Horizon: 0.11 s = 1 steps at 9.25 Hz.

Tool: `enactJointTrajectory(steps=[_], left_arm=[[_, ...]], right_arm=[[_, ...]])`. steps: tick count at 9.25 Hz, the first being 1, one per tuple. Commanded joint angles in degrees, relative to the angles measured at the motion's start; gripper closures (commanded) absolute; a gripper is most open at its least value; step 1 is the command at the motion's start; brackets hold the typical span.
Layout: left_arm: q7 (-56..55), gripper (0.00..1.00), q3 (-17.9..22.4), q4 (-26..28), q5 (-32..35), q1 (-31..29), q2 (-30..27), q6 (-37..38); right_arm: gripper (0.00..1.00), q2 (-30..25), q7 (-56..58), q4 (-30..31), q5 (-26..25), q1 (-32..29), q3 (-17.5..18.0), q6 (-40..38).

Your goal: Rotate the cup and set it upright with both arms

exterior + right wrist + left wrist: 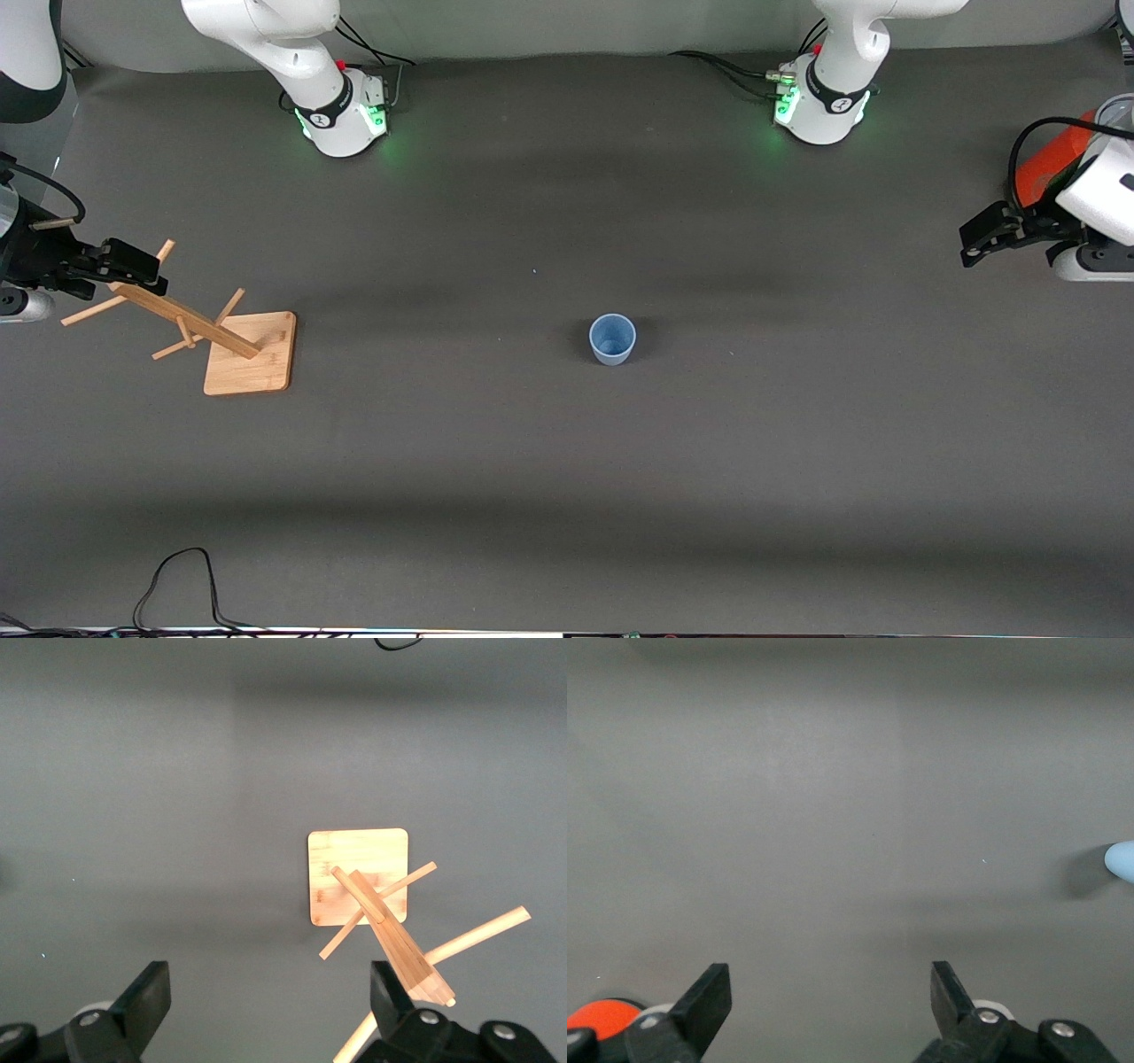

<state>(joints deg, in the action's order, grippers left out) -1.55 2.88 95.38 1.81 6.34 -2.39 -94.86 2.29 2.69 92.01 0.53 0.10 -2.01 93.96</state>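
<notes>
Cup [612,338] is seen upright mid-worktop, well apart from left hand [979,241] and right hand [133,266], both spread wide.

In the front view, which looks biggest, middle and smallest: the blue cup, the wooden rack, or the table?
1. table
2. wooden rack
3. cup
</notes>
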Motion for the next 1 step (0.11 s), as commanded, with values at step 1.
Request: enactJointTrajectory(steps=[1], left_arm=[[0.6, 0.0, 1.3, -1.0, -0.8, 2.0, 0.5, 1.4]], right_arm=[[0.0, -0.8, 1.3, 0.5, -0.4, 0.3, -0.4, 0.1]])
